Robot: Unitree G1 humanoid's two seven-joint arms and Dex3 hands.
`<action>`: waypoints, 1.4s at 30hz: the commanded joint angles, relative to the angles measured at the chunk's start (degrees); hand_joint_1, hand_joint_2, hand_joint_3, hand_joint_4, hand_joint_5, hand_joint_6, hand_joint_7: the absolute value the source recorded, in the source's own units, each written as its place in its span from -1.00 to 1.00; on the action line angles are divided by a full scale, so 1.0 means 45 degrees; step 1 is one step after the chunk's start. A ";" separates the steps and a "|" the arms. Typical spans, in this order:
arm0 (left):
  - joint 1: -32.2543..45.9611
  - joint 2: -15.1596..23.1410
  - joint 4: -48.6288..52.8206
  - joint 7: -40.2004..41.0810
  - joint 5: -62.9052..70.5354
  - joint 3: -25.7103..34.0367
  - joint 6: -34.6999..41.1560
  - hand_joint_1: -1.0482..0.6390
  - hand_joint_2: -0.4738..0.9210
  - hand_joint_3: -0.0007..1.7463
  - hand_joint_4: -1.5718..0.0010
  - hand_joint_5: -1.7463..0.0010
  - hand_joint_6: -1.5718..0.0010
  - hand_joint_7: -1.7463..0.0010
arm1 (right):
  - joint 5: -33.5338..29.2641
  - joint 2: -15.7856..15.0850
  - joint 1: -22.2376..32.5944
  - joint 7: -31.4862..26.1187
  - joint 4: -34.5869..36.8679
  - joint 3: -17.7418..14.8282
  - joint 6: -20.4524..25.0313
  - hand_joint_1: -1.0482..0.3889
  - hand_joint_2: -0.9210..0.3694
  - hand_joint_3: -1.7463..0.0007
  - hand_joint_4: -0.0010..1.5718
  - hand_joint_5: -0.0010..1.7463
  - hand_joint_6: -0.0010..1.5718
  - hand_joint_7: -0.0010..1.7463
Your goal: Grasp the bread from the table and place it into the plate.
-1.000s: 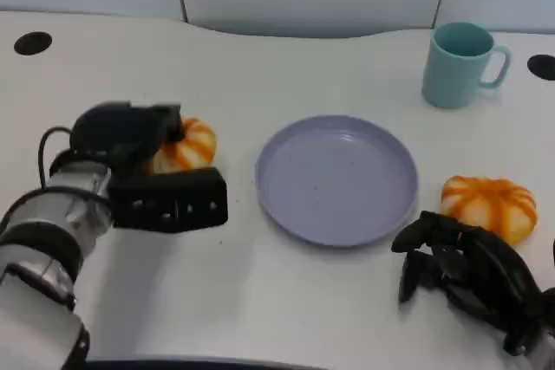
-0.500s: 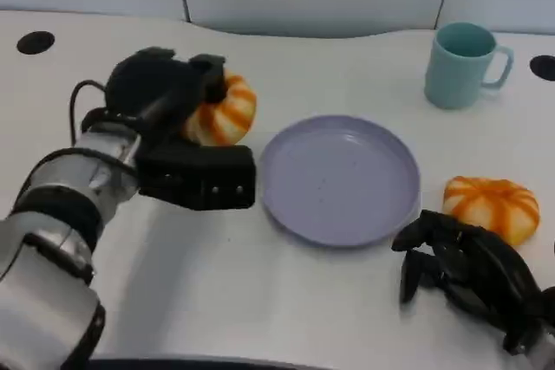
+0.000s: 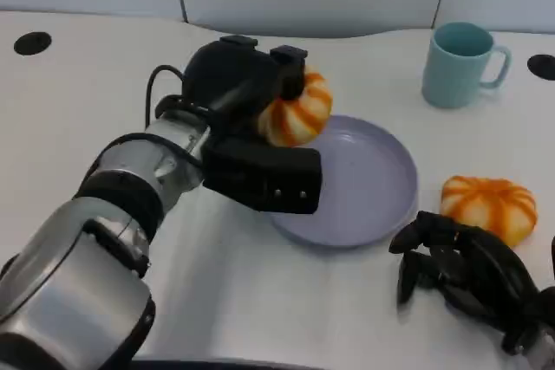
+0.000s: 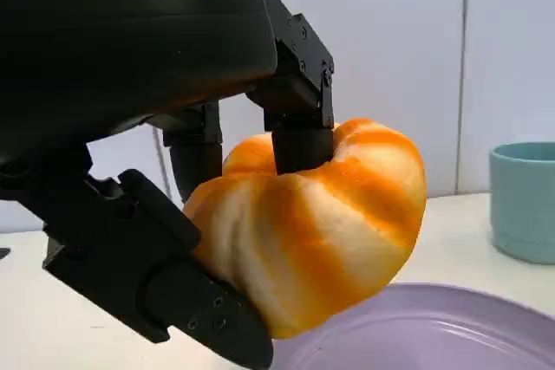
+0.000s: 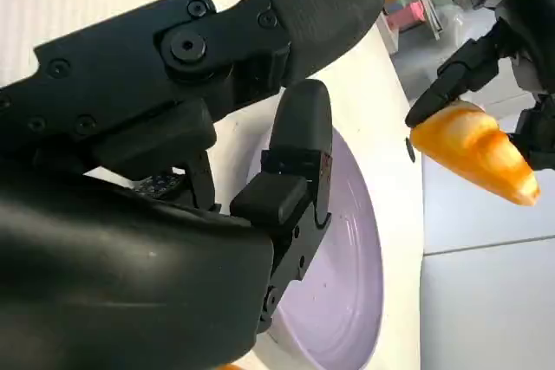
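Note:
My left hand (image 3: 251, 119) holds an orange-and-white striped bread roll (image 3: 295, 114) in the air above the left rim of the lavender plate (image 3: 373, 179). In the left wrist view the fingers (image 4: 299, 119) clamp the roll (image 4: 321, 223) from above and below, with the plate (image 4: 434, 331) just beneath it. A second striped roll (image 3: 490, 205) lies on the table to the right of the plate. My right hand (image 3: 464, 270) rests near the table's front right edge, fingers curled, holding nothing. The right wrist view shows those curled fingers (image 5: 295, 171) over the plate (image 5: 347, 283), with the held roll (image 5: 473, 149) beyond.
A teal mug (image 3: 460, 62) stands at the back right, behind the plate. Black round holes sit in the white tabletop at the far left (image 3: 33, 42) and far right (image 3: 542, 65). A pale wall panel runs along the table's back edge.
My left hand has lifted the roll off the table and carried it right, from beside the plate to above its left rim. The right hand has stayed put.

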 commanded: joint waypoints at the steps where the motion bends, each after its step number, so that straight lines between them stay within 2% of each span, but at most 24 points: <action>1: -0.0478 -0.0248 0.0026 -0.0276 0.0111 -0.0199 -0.0166 -0.24 0.97 -0.86 -0.16 -1.00 0.19 -0.76 | -0.0004 0.0006 0.0455 0.0064 0.0190 0.0044 0.0713 -0.23 -1.00 0.85 -0.16 0.90 -0.12 0.32; 3: -0.0443 -0.0381 0.0050 -0.0248 0.0139 -0.0287 -0.0224 -0.28 0.97 -0.87 -0.17 -1.00 0.13 -0.61 | 0.0028 0.0037 0.0443 0.0042 0.0175 0.0027 0.0849 -0.23 -1.00 0.87 -0.16 0.90 -0.13 0.33; 5: -0.0390 -0.0515 0.0089 -0.0237 0.0125 -0.0351 -0.0208 -0.29 0.97 -0.88 -0.19 -1.00 0.11 -0.66 | -0.0020 0.0035 0.0469 0.0003 0.0094 0.0067 0.0888 -0.22 -1.00 0.87 -0.16 0.91 -0.13 0.33; 7: -0.0321 -0.0620 0.0136 -0.0308 0.0075 -0.0371 -0.0225 -0.25 0.97 -0.86 -0.22 -1.00 0.16 -0.93 | -0.0026 0.0057 0.0493 0.0004 0.0092 0.0067 0.0835 -0.22 -1.00 0.88 -0.17 0.89 -0.13 0.32; 8: -0.0301 -0.0656 0.0163 -0.0471 0.0021 -0.0350 -0.0239 -0.25 0.96 -0.86 -0.23 -1.00 0.17 -0.96 | -0.0029 0.0069 0.0501 -0.0053 0.0067 0.0069 0.0906 -0.22 -1.00 0.88 -0.17 0.89 -0.13 0.31; 12: -0.0137 -0.0758 0.0240 -0.0489 0.0031 -0.0408 -0.0309 -0.18 0.93 -0.84 -0.24 -1.00 0.11 -1.00 | 0.0092 0.0136 0.0483 -0.0045 0.0087 -0.0001 0.1150 -0.22 -1.00 0.92 -0.15 0.86 -0.09 0.25; 19: 0.0010 -0.0920 0.0340 -0.0864 -0.0031 -0.0417 -0.0294 -0.22 0.92 -0.77 -0.19 -1.00 0.20 -1.00 | 0.0101 0.0160 0.0460 0.0147 0.0255 -0.0015 0.0933 -0.23 -1.00 0.89 -0.14 0.88 -0.09 0.25; 20: 0.0037 -0.0953 0.0344 -0.0908 -0.0025 -0.0426 -0.0245 -0.23 0.90 -0.76 -0.14 -1.00 0.17 -0.79 | 0.0161 0.0177 0.0443 0.0218 0.0300 -0.0056 0.0959 -0.23 -1.00 0.89 -0.14 0.88 -0.09 0.24; 22: 0.0107 -0.0991 0.0349 -0.0946 -0.0021 -0.0437 -0.0224 -0.26 0.88 -0.76 -0.11 -1.00 0.11 -0.56 | 0.0150 0.0182 0.0432 0.0278 0.0351 -0.0047 0.0843 -0.23 -1.00 0.89 -0.14 0.88 -0.09 0.24; 25: 0.0167 -0.0971 0.0367 -0.1349 -0.0252 -0.0265 -0.0488 -0.29 0.89 -0.77 -0.08 -1.00 0.14 -0.55 | 0.0227 0.0194 0.0373 0.0335 0.0433 -0.0095 0.0980 -0.21 -1.00 0.89 -0.14 0.87 -0.09 0.23; 28: 0.0193 -0.0919 0.0349 -0.1641 -0.0394 -0.0152 -0.0624 -0.39 0.95 -0.86 0.14 -1.00 0.38 -0.73 | 0.0157 0.0185 0.0321 0.0243 0.0528 -0.0072 0.0979 -0.21 -1.00 0.90 -0.14 0.87 -0.09 0.24; 30: 0.0132 -0.0907 0.0361 -0.1906 -0.0343 -0.0198 -0.0494 -0.48 0.98 -0.91 0.36 -0.86 0.55 -0.63 | 0.0138 0.0171 0.0328 0.0205 0.0500 -0.0058 0.0999 -0.22 -1.00 0.90 -0.15 0.87 -0.09 0.24; 31: 0.0093 -0.0897 0.0364 -0.2017 -0.0286 -0.0247 -0.0430 -0.52 0.99 -0.92 0.45 -0.71 0.62 -0.49 | 0.0139 0.0165 0.0346 0.0227 0.0460 -0.0050 0.0965 -0.21 -1.00 0.90 -0.15 0.87 -0.09 0.24; 32: 0.0070 -0.0891 0.0360 -0.2087 -0.0245 -0.0279 -0.0389 -0.57 1.00 -0.93 0.50 -0.54 0.63 -0.27 | 0.0145 0.0162 0.0360 0.0252 0.0430 -0.0048 0.0943 -0.21 -1.00 0.89 -0.15 0.87 -0.09 0.25; 35: 0.0079 -0.0897 0.0323 -0.2207 -0.0248 -0.0279 -0.0334 -0.62 1.00 -0.91 0.54 -0.31 0.60 0.06 | 0.0066 0.0162 0.0420 0.0163 0.0318 0.0006 0.0816 -0.22 -1.00 0.88 -0.15 0.87 -0.09 0.25; 37: 0.0102 -0.0927 0.0308 -0.2407 -0.0289 -0.0261 -0.0293 -0.64 1.00 -0.91 0.59 -0.21 0.59 0.17 | 0.0213 0.0202 0.0430 0.0253 0.0278 -0.0073 0.0951 -0.20 -1.00 0.88 -0.16 0.87 -0.10 0.25; 40: 0.0072 -0.0991 0.0335 -0.2819 -0.0213 -0.0354 -0.0037 -0.66 1.00 -0.89 0.76 -0.08 0.67 0.28 | 0.0147 0.0188 0.0431 0.0194 0.0230 -0.0029 0.0945 -0.21 -1.00 0.89 -0.15 0.89 -0.10 0.25; 42: 0.0033 -0.1016 0.0332 -0.2971 -0.0120 -0.0450 0.0171 -0.68 1.00 -0.91 0.91 -0.09 0.67 0.37 | 0.0108 0.0161 0.0433 0.0166 0.0189 0.0005 0.0988 -0.21 -1.00 0.89 -0.16 0.90 -0.10 0.25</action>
